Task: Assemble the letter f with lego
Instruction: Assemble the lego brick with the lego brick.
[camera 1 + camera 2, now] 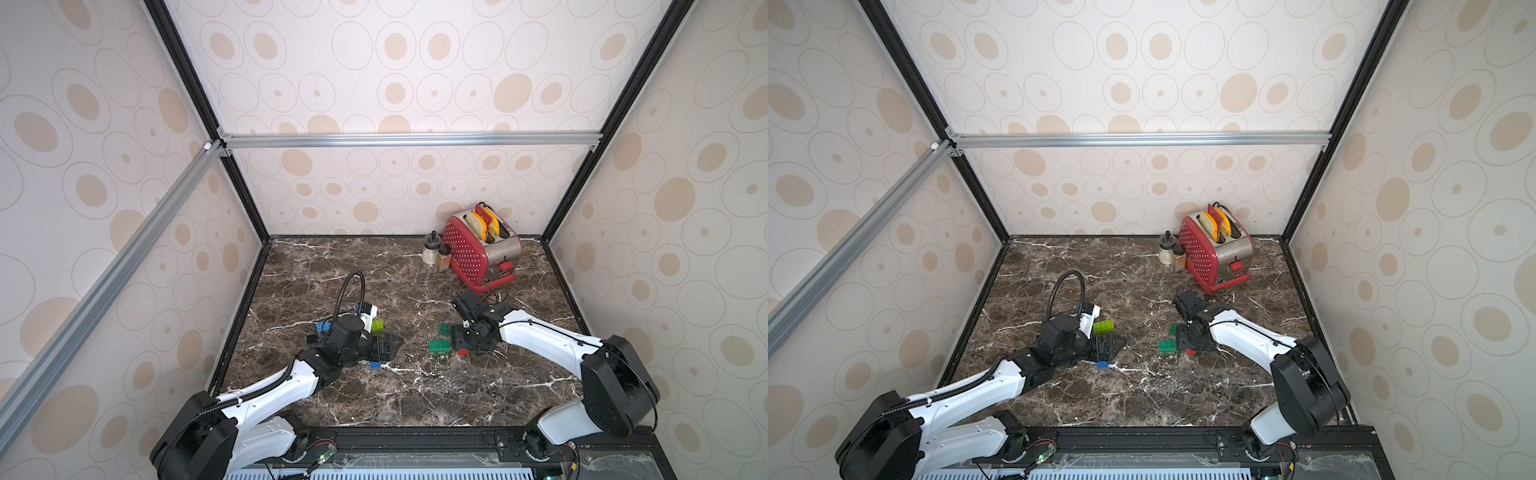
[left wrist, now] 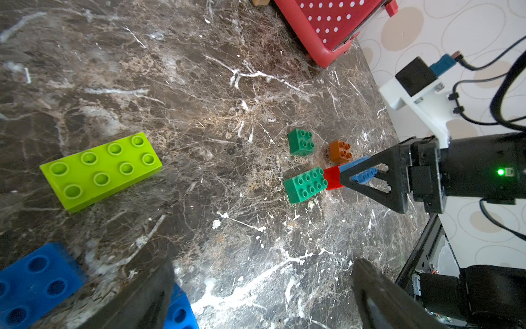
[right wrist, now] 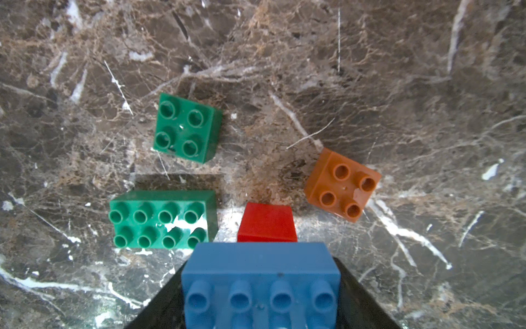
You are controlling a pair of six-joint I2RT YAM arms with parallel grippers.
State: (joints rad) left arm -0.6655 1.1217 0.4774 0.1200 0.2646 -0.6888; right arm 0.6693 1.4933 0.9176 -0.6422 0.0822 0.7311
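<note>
My right gripper (image 3: pixel 260 304) is shut on a blue oblong lego brick (image 3: pixel 260 262), held just above a red brick (image 3: pixel 267 223) on the marble. Whether the two touch I cannot tell. Around them lie a dark green oblong brick (image 3: pixel 162 219), a dark green square brick (image 3: pixel 185 128) and an orange square brick (image 3: pixel 343 185). My left gripper (image 2: pixel 262 299) stands open over bare marble, a small blue brick (image 2: pixel 179 310) beside one finger. A lime green oblong brick (image 2: pixel 101 171) and another blue brick (image 2: pixel 34 282) lie near it. In both top views the left gripper (image 1: pixel 384 347) sits left of the right gripper (image 1: pixel 465 340).
A red toaster (image 1: pixel 478 245) with toast in its slots stands at the back right, two small jars (image 1: pixel 430 249) beside it and its cord trailing toward the right arm. Patterned walls close in the marble table (image 1: pixel 415 395) on three sides.
</note>
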